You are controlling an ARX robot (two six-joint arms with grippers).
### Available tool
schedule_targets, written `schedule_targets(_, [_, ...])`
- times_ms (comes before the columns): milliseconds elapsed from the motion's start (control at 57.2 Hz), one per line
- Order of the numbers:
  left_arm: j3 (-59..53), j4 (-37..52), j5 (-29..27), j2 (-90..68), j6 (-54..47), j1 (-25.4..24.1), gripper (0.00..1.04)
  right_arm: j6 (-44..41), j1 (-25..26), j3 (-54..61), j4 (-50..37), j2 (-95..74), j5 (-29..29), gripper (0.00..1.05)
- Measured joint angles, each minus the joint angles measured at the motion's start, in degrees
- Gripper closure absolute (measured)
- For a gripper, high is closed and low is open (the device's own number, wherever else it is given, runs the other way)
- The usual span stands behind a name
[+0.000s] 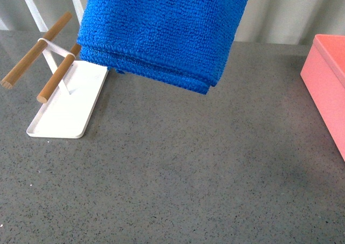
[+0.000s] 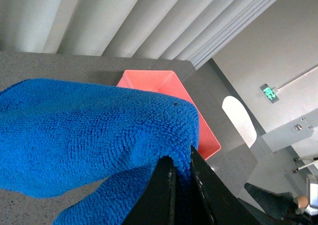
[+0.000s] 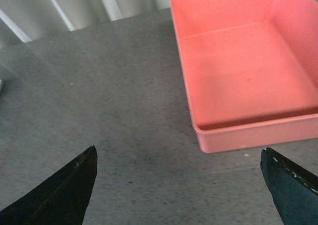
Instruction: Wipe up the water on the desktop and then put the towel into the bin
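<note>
A folded blue towel (image 1: pixel 161 34) hangs in the air over the far middle of the speckled grey desktop (image 1: pixel 188 174). Its lower edge is clear of the surface, and its top runs out of the front view. In the left wrist view, the left gripper (image 2: pixel 180 171) has its two black fingers (image 2: pixel 159 195) pinched tight on a corner of the cloth, with the thick pile bunching over them. Behind the towel in that view sits the salmon-pink bin (image 2: pixel 211 143). From the front, the bin is at the right edge of the desktop and only part of it is in frame. A flat white tray (image 1: pixel 67 112) carrying two wooden rods (image 1: pixel 56 79) lies at the far left, its far corner just under the towel's left end. The right gripper (image 3: pixel 179 185) hovers above bare desktop on the near side of the bin with its jaws spread wide and nothing between them. Its dark fingertips (image 3: pixel 64 192) show at either side of the right wrist view, and the bin's front rim lies just beyond them.
</note>
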State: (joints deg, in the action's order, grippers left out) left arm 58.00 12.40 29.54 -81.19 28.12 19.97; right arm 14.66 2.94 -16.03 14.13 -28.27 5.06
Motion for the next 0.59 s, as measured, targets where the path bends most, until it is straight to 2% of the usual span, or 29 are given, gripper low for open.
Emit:
schedule_targets(35, [0.0, 0.0, 0.0, 0.0, 0.0, 0.1, 1.01, 1.2, 0.7, -2.4, -0.9, -3.5, 4.5, 0.07])
schedule_targets(105, [-0.1, 0.0, 0.0, 0.0, 0.0, 0.1, 1.01, 1.3, -0.1, -7.8, -5.1, -11.0, 17.0, 0.07])
schedule_targets(227, [-0.1, 0.0, 0.0, 0.0, 0.0, 0.1, 1.01, -1.4, -3.0, -14.4, -9.4, -20.2, 30.0, 0.07])
schedule_targets(280, [-0.1, 0.0, 0.0, 0.0, 0.0, 0.1, 1.01, -3.0, -4.0, -16.7, -11.1, -24.7, 31.5, 0.07])
schedule_targets(402, [-0.1, 0.0, 0.0, 0.0, 0.0, 0.1, 1.01, -6.5, -6.9, -21.0, -14.6, -35.5, 29.6, 0.07])
schedule_targets(594, [-0.1, 0.0, 0.0, 0.0, 0.0, 0.1, 1.01, -8.6, -14.3, -26.8, -21.4, -47.5, 29.6, 0.07])
